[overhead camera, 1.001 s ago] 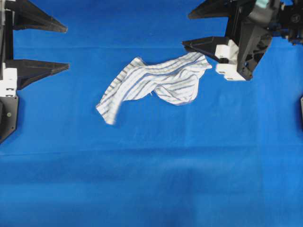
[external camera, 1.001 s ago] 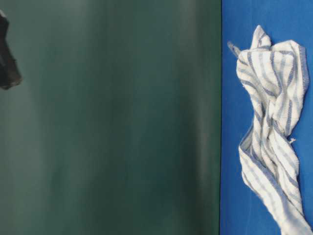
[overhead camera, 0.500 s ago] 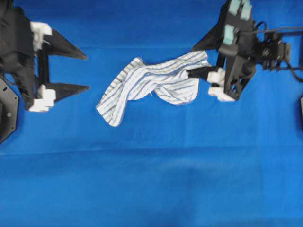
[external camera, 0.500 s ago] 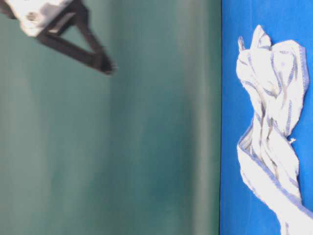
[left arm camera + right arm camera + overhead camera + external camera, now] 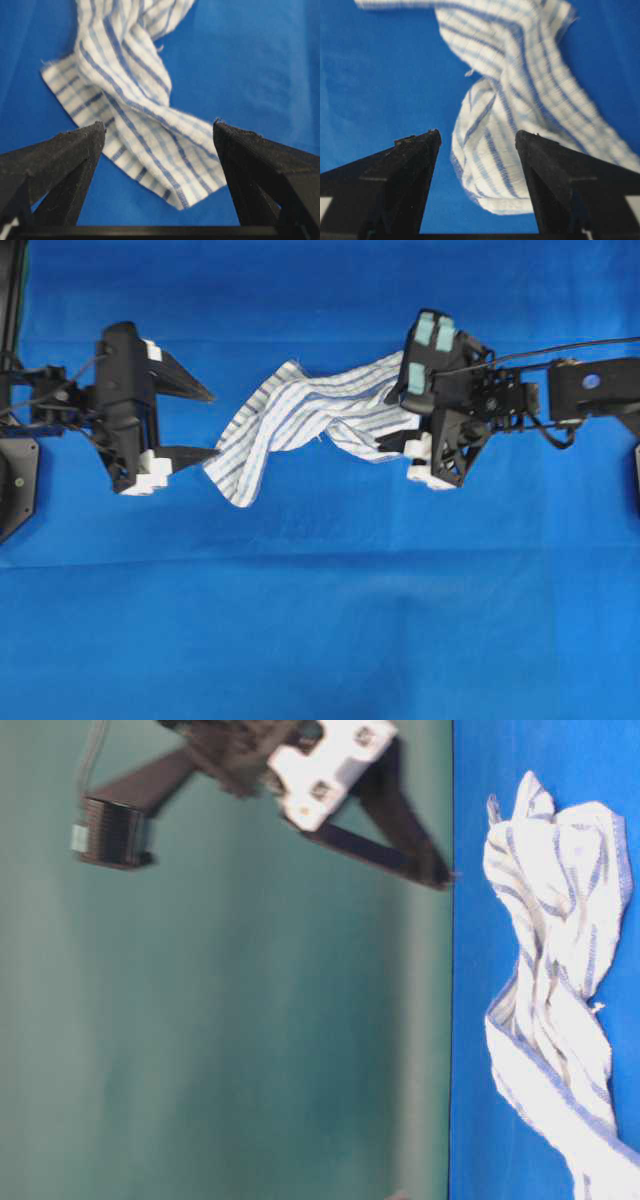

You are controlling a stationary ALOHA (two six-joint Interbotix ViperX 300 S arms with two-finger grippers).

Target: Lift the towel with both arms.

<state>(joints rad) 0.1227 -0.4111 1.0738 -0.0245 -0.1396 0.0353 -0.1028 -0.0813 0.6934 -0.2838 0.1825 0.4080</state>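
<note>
Blue table cover (image 5: pixel 320 620) spans whole surface. Towel (image 5: pixel 310 415) lies crumpled, twisted, upper middle of cover, between both arms. Right gripper (image 5: pixel 398 410) at towel's right end, fingers spread wide, towel end below tips, nothing clamped. Left gripper (image 5: pixel 212 425) at towel's left corner, fingers (image 5: pixel 75 150) spread, nothing grasped.

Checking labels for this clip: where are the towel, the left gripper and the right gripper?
towel (image 5: pixel 300 415): overhead view, middle of the striped cloth.
left gripper (image 5: pixel 208 425): overhead view, between its open fingertips.
right gripper (image 5: pixel 477 136): right wrist view, between its open fingertips.
</note>
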